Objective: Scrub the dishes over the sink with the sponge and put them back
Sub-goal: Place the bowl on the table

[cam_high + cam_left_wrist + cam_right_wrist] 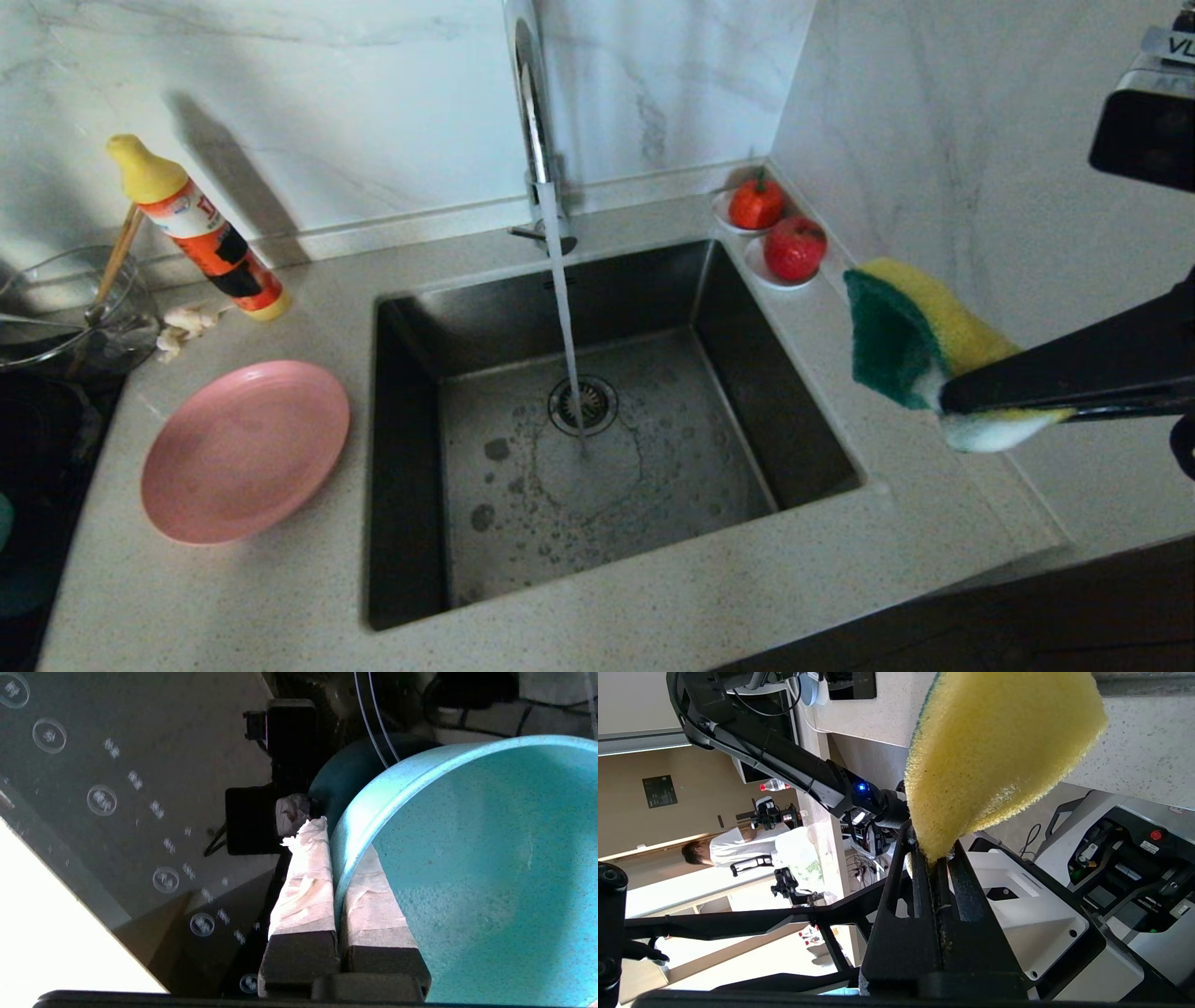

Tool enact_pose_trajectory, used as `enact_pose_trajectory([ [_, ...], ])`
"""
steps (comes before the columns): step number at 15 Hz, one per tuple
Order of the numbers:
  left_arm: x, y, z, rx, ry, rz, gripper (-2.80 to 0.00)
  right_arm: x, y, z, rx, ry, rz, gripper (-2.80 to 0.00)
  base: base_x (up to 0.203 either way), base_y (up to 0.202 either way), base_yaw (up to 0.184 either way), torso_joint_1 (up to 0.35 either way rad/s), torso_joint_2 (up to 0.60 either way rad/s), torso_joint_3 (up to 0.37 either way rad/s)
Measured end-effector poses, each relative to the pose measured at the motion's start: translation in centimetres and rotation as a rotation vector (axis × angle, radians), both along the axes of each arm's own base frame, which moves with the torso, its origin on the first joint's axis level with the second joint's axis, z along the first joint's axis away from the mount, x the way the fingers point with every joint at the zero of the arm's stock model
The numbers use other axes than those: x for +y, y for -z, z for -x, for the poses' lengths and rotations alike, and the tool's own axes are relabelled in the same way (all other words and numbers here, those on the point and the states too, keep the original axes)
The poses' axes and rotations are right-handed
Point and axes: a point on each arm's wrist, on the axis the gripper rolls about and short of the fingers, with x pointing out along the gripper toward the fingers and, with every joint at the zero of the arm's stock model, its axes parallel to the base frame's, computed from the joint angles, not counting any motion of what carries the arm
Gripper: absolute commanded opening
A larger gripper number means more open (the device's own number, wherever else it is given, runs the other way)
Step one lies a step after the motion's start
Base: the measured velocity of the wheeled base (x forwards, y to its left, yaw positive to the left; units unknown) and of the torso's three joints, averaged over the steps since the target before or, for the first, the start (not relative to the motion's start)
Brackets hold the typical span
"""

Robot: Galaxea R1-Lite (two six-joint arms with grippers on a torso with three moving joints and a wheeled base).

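In the left wrist view my left gripper (338,841) is shut on the rim of the teal-blue bowl (467,858), one taped finger inside and one outside. This hand stays out of the head view. The pink plate (245,450) lies on the counter left of the sink (411,373). Water runs from the chrome tap (532,112) onto the drain strainer (583,404). Right of the sink, above the counter, my right gripper (948,401) (931,851) is shut on the yellow and green sponge (910,331) (994,751). Brown chopsticks (119,252) lean in a glass bowl (56,308).
An orange detergent bottle (201,229) with a yellow cap stands near the back wall at the left. Two saucers with red fruit (794,247) sit at the sink's back right corner. A marble wall closes the right side. A dark hob (37,420) lies at the far left.
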Motion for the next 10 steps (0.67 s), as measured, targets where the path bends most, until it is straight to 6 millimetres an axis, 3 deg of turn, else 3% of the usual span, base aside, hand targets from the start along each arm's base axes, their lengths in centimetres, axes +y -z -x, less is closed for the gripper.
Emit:
enact_pose_trajectory([
  [6, 0.1, -0.4, -0.1, -0.009, -0.003, -0.005, 0.00, 0.0, 0.0, 0.0, 0.003, 0.000, 0.002, -2.80, 0.000, 0.000, 0.000, 0.000, 0.00, 0.000],
  [10, -1.3, -3.9, 0.7, -0.087, 0.025, -0.014, 0.00, 0.0, 0.0, 0.0, 0.002, -0.001, 0.002, -2.80, 0.000, 0.000, 0.000, 0.000, 0.00, 0.000],
])
